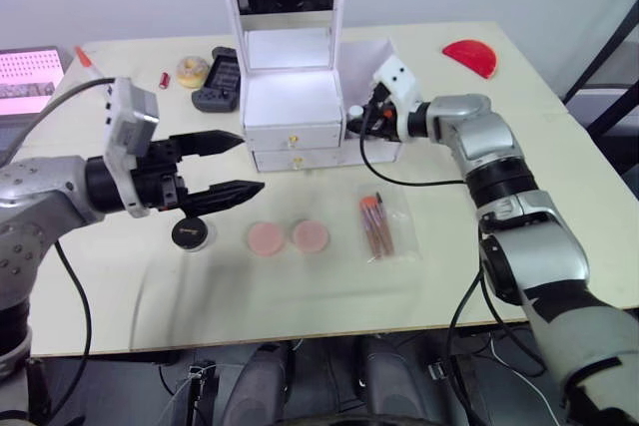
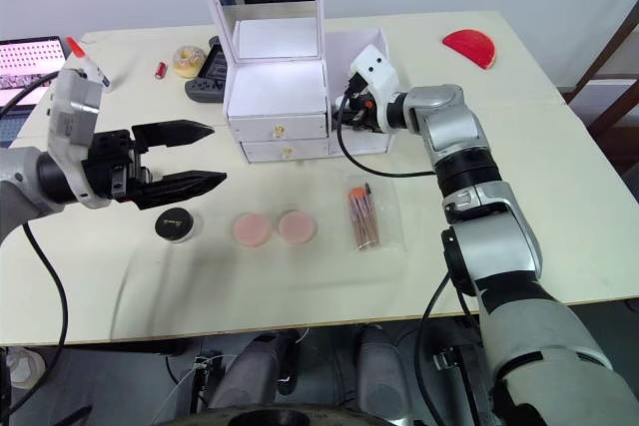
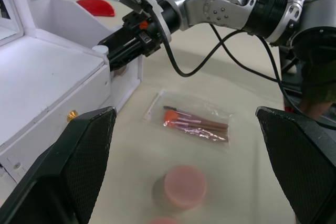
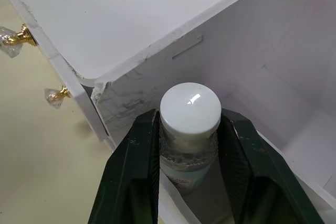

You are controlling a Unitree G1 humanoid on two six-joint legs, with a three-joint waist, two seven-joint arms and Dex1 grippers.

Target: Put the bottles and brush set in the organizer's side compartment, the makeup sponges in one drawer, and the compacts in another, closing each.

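1. My right tool [image 4: 189, 145] grips a white-capped bottle [image 4: 190, 109] at the side compartment [image 1: 384, 52] edge, centre frame.
2. My left tool [image 1: 240, 162] hangs wide over a compact [image 1: 190, 233], left of centre.
3. Sponges [image 1: 267, 238] and brush set [image 1: 377, 224] lie on open tabletop [image 1: 329, 286] below the drawers [image 1: 293, 147].

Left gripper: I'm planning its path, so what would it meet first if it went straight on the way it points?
Probably the brush set or the tabletop by it: the open left gripper points past the drawer fronts, though depth is unclear.
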